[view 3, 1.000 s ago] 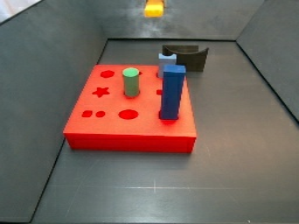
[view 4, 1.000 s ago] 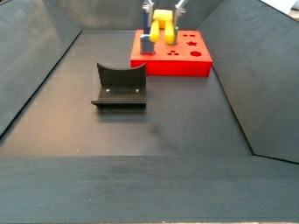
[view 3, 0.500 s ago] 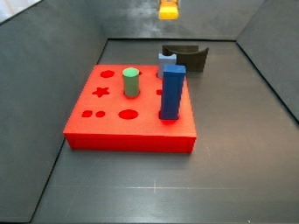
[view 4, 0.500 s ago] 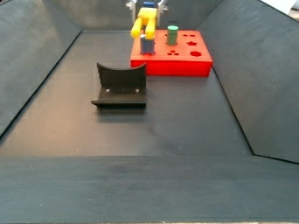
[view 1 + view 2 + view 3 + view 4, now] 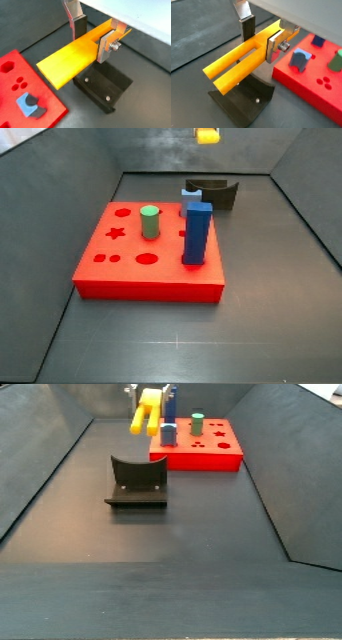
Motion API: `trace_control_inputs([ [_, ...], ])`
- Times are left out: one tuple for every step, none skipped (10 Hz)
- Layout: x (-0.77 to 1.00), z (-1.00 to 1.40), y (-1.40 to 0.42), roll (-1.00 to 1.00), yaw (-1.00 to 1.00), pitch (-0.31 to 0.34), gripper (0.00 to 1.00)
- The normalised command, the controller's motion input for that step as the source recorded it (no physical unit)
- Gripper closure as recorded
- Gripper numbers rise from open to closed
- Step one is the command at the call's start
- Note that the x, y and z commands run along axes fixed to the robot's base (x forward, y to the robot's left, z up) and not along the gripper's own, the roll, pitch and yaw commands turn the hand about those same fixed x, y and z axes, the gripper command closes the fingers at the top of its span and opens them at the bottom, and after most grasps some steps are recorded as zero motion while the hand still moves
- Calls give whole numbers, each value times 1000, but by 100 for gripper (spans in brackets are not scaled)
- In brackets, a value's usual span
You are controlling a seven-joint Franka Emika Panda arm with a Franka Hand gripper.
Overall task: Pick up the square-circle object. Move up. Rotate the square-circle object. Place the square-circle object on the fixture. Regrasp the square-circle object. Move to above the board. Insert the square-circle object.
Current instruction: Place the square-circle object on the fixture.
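The gripper [image 5: 93, 34] pinches the yellow peg [image 5: 75, 61] near its middle, high above the fixture [image 5: 103, 88] (beside the red board [image 5: 314, 85]); it looks stiff, light, probably slick.

Soft even light, faint shadows; the wrist views slightly blurred

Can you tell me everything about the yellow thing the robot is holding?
The yellow peg is a long, slim, smooth bar, yellow-orange and plastic-looking. In a wrist view a slot splits one end into two flat legs. The gripper is shut on its middle, with a silver finger pressed against each side. It hangs tilted in the air, touching nothing else, above the dark fixture and beside the red board.
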Motion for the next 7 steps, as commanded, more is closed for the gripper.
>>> trace_control_inputs([
  [430,6,102,-1000,34,107,100],
  [363,-4,81,-1000,23,119,100],
  [272,-9,62,-1000,3,134,100],
  [223,-10,59,-1000,-7,143,100],
  [129,-12,51,-1000,-34,161,100],
  [53,-10,48,-1000,-72,170,100],
  [42,-10,47,-914,-100,150,100],
])
